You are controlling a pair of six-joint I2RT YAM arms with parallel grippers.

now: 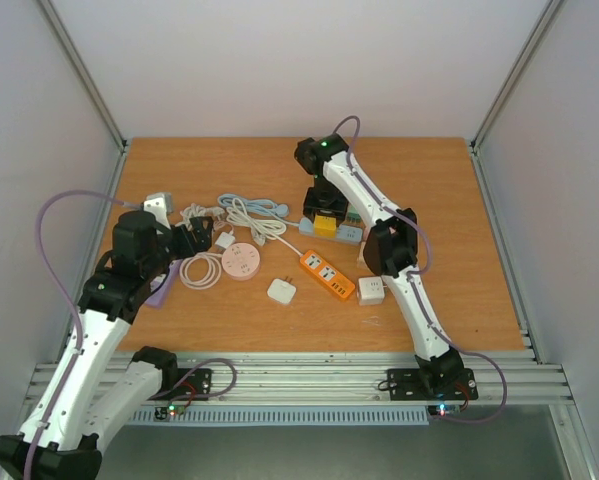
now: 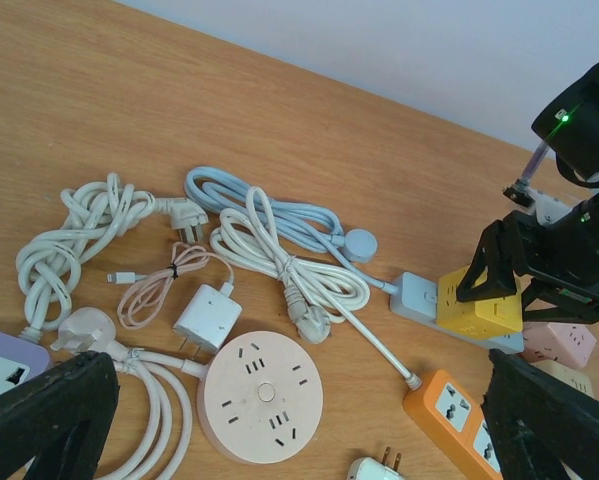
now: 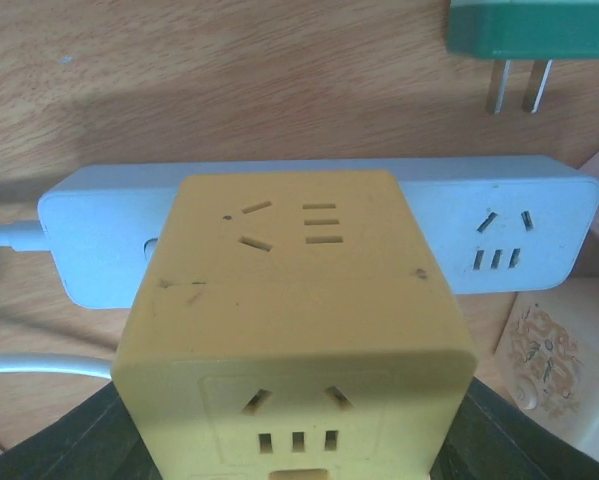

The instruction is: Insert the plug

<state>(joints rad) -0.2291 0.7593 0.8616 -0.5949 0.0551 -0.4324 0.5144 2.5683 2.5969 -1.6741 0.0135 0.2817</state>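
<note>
Bright, even light comes from above and shadows are soft. The close cube [image 3: 299, 330] looks slightly blurred at its lower edge.

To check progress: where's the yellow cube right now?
Top view, just right of centre: the yellow cube sits in the right gripper, over the grey strip.

Cube: yellow plastic cube adapter [image 3: 299, 330], hiding the strip's middle; whether it is seated cannot be told.
Strip: pale blue-grey plastic power strip [image 3: 509, 230], crosswise on the wooden bench [image 3: 229, 80].
Hand: right hand [image 3: 299, 455], dark fingers [image 3: 69, 440] flanking the cube.
Plug: green two-pin plug [image 3: 534, 30], beyond the strip, apart.
</note>
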